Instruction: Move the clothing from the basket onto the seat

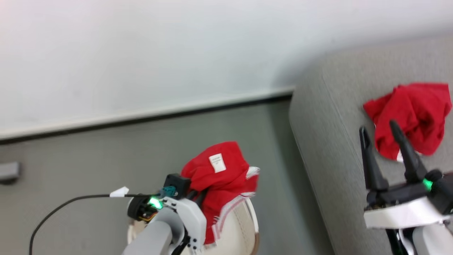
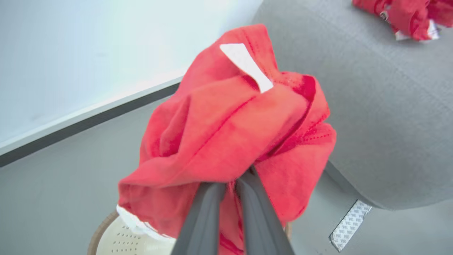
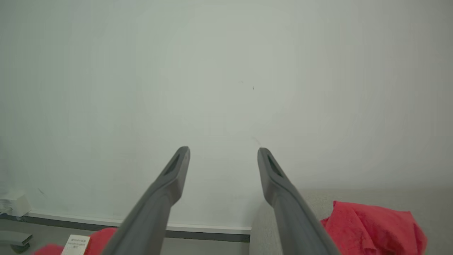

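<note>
Light-grey seat (image 1: 329, 141) bearing one crumpled red garment (image 1: 410, 117); cream basket (image 1: 237, 226) on floor (image 1: 106, 170) beside it, under the labelled red garment (image 1: 219, 173), held aloft, pinched between the nearly-closed fingers of the left gripper (image 2: 231, 182); right gripper (image 1: 377, 126) spread wide, empty, above seat.

A plain white wall (image 1: 141, 53), softly and evenly lit, rises above a white skirting board (image 1: 148, 113). Directly under the skirting board runs a thin dark strip (image 1: 148, 119), and below that spreads a smooth grey floor (image 1: 88, 166). The skirting board's right end disappears behind a light-grey fabric sofa (image 1: 329, 124) with rounded edges. Below the skirting board's left end a small grey object (image 1: 9, 171) sits on the floor, too blurred to identify.
</note>
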